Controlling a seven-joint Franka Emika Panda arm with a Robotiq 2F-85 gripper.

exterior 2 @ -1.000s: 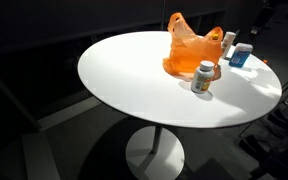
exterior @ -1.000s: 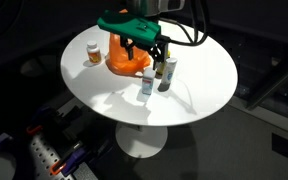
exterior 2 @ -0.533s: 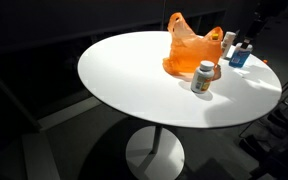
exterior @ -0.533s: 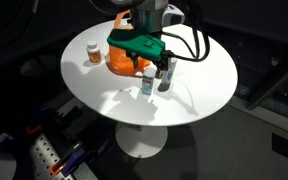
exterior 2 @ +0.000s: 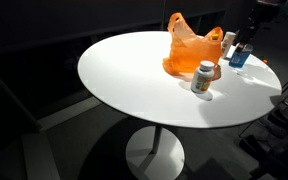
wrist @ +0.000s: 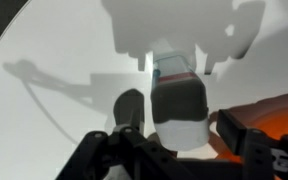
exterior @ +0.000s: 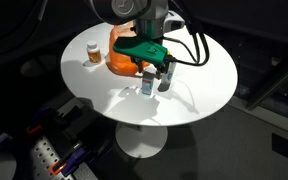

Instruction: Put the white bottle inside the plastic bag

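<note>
My end effector (wrist: 179, 152) is open, its two dark fingers (wrist: 106, 150) spread wide, and it holds nothing. In the wrist view the white bottle (wrist: 179, 108) stands upright directly below me, between the fingers, with a narrow gap showing on each side of it. I cannot tell from any view how far above the bottle the fingertips are.

In an exterior view my end effector (exterior: 152, 70) hangs right over the white bottle (exterior: 147, 86), which stands on the round white bench (exterior: 199, 90). Just beside the white bottle stands a grey bottle with a yellow cap (exterior: 165, 75), upright and apart from it.

Near the white bottle, a little farther off, the orange plastic bag (exterior: 117, 60) sits crumpled on the bench, partly hidden by my arm. Another exterior view shows the bag (exterior 2: 189, 48) with its loop handles standing up, and the white bottle (exterior 2: 241, 57) outside it.

Farthest from the white bottle, a bottle with an orange label and a white cap (exterior: 93, 52) stands upright just beside the bag.
</note>
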